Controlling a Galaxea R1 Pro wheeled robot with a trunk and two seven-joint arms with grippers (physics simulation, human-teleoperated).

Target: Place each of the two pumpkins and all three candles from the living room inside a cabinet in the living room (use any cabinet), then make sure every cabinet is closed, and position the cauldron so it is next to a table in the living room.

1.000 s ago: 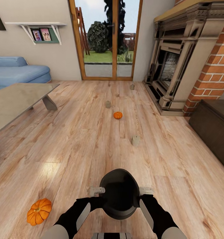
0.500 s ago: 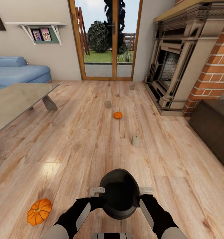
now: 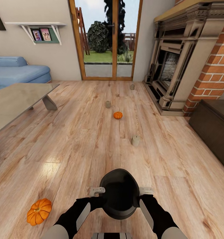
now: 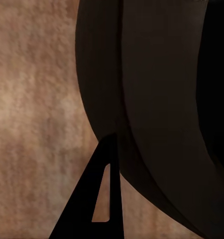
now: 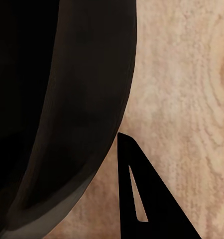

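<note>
Both arms reach forward, left gripper [image 3: 98,191] and right gripper [image 3: 145,191] clamped on the cauldron [image 3: 120,193].

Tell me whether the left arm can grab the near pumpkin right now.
Probably not. The left gripper is pressed against the side of the cauldron, helping the right gripper carry it, and the near pumpkin lies on the floor off to its left.

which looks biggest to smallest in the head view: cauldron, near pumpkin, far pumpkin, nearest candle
1. cauldron
2. near pumpkin
3. far pumpkin and nearest candle: about alike.
Nearness to the camera inflates the first two.
</note>
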